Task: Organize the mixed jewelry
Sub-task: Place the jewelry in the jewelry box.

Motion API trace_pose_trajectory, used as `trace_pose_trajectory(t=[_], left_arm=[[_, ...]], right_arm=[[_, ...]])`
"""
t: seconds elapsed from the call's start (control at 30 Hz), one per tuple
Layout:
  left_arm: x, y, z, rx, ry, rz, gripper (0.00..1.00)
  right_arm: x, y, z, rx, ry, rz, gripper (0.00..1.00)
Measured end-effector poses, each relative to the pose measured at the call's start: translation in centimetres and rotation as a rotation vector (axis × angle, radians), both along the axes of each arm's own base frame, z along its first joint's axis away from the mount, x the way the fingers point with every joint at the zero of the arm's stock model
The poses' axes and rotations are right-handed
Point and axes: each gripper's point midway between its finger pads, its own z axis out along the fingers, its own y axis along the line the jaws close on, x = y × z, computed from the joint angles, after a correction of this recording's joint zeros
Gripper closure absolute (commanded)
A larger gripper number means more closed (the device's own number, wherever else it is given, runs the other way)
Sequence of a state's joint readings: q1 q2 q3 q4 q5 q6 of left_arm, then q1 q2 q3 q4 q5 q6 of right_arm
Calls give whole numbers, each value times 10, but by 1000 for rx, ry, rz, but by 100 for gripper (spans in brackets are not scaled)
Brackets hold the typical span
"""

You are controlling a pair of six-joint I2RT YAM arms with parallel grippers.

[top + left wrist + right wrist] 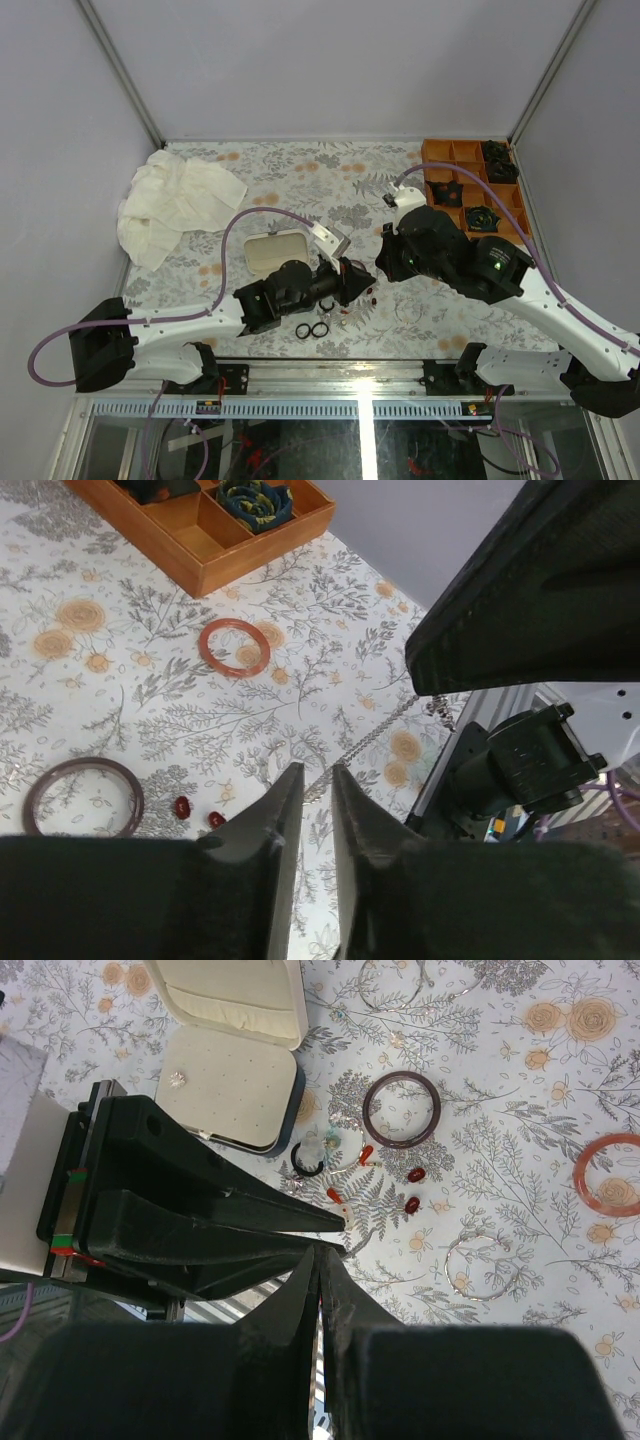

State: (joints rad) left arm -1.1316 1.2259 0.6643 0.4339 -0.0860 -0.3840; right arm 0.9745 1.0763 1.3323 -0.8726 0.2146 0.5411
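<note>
On the floral counter (520, 1195), a dark bangle (368, 1112) and red beads (416, 1175) lie beyond the right claw (318, 1257), with an open case (230, 1100) to its left.

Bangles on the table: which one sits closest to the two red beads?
The dark maroon bangle, just beside the red beads; the lighter orange-red bangle lies clearly farther away.

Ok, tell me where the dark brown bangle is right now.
The dark brown bangle lies flat in the right wrist view's upper middle, right of the open cream-lined case and just above two small red beads.
</note>
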Motion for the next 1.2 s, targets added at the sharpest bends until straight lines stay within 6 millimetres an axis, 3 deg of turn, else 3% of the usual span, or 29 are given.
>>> trace_pose_trajectory(t=[0.1, 0.27, 0.6, 0.83, 1.03, 1.2], left_arm=[[-1, -1, 2, -3, -1, -5, 58], [-3, -2, 2, -5, 1, -18, 55], [-4, -3, 1, -5, 2, -26, 68], [-4, -7, -10, 19, 16, -35, 78], [-4, -8, -13, 25, 20, -38, 93], [-4, -9, -13, 25, 21, -40, 97]], right_arm=[[0, 0, 0, 0, 0, 0, 100], [0, 0, 0, -1, 0, 0, 100], [1, 1, 3, 5, -7, 2, 100], [1, 1, 4, 4, -10, 4, 100], [1, 1, 4, 2, -12, 6, 100], [1, 1, 4, 2, -12, 6, 100]])
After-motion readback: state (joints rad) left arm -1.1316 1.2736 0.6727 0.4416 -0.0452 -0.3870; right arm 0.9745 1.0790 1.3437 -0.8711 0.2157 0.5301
